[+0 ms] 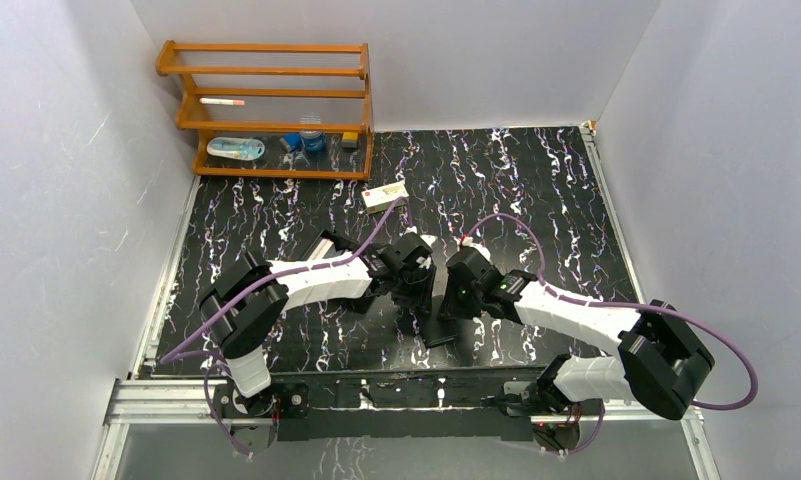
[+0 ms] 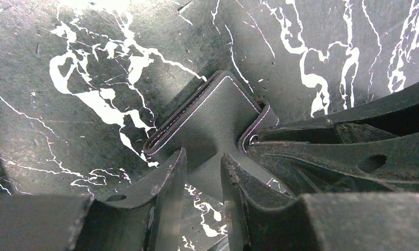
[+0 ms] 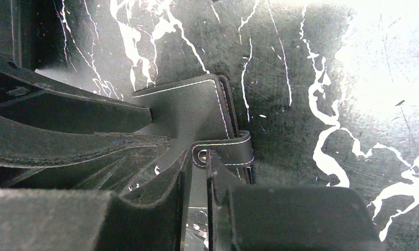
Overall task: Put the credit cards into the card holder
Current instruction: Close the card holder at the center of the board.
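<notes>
card holder (image 2: 217,112) folded shut on marble mat (image 2: 50,136), mid-table; inside hidden. right gripper (image 3: 198,157) narrow, pinching its snap tab (image 3: 230,151). left gripper (image 2: 204,159) half-spread, straddling a holder corner; grip unclear. Mostly covered from above.

Black white-veined table (image 1: 536,180), plain white walls (image 1: 56,200) on three sides, wooden rack (image 1: 266,71) in far left corner

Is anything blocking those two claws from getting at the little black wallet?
Nothing visible does. Both are right at the card holder: the left gripper at one edge, the right gripper at its snap tab. The holder lies folded shut, so nothing can slide in yet.
</notes>
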